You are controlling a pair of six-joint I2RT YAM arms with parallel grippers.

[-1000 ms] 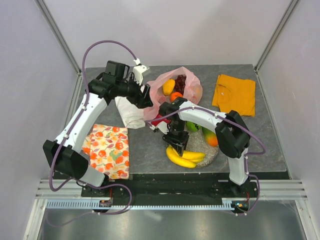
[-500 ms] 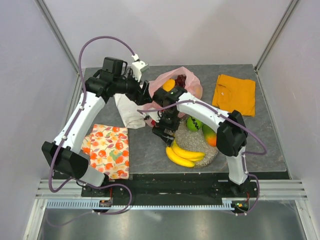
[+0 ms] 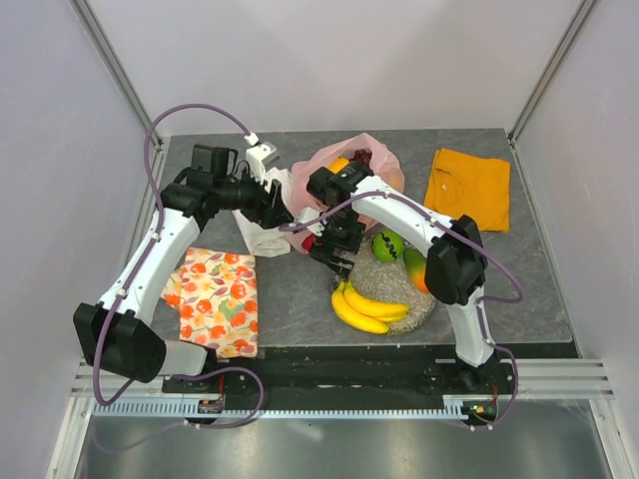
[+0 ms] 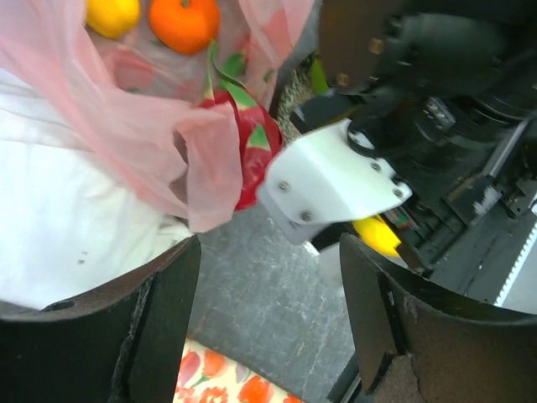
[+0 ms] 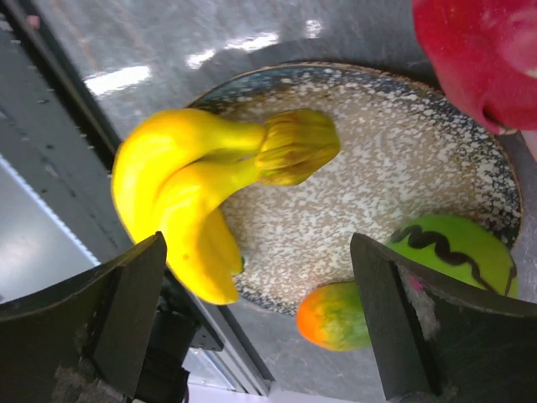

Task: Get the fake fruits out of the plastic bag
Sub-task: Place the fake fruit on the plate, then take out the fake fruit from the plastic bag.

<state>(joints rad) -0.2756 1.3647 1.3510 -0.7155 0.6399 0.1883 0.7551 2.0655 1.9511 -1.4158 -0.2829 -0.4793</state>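
The pink plastic bag (image 3: pixel 384 165) lies open at the back centre, with dark grapes (image 3: pixel 361 157) inside. The left wrist view shows its thin pink film (image 4: pixel 126 126), a yellow fruit (image 4: pixel 113 13) and an orange (image 4: pixel 185 21) inside, and a red dragon fruit (image 4: pixel 252 151) at the mouth. The banana bunch (image 3: pixel 367 309), a green fruit (image 3: pixel 387 244) and a mango (image 3: pixel 413 267) lie on the silver dish (image 3: pixel 419 304). My right gripper (image 3: pixel 334 254) hangs open and empty over the dish's left rim. My left gripper (image 3: pixel 278 207) is open beside the bag's left edge, with only table between its fingers (image 4: pixel 159 327).
A white cloth (image 3: pixel 262 228) lies under my left wrist. A fruit-patterned cloth (image 3: pixel 212 299) is at the front left and an orange cloth (image 3: pixel 467 188) at the back right. In the right wrist view the bananas (image 5: pixel 193 185) overhang the dish (image 5: pixel 377 168) near the table's front edge.
My right gripper has opened, left the bananas on the dish and moved up-left toward the bag. My left gripper has drawn back to the left.
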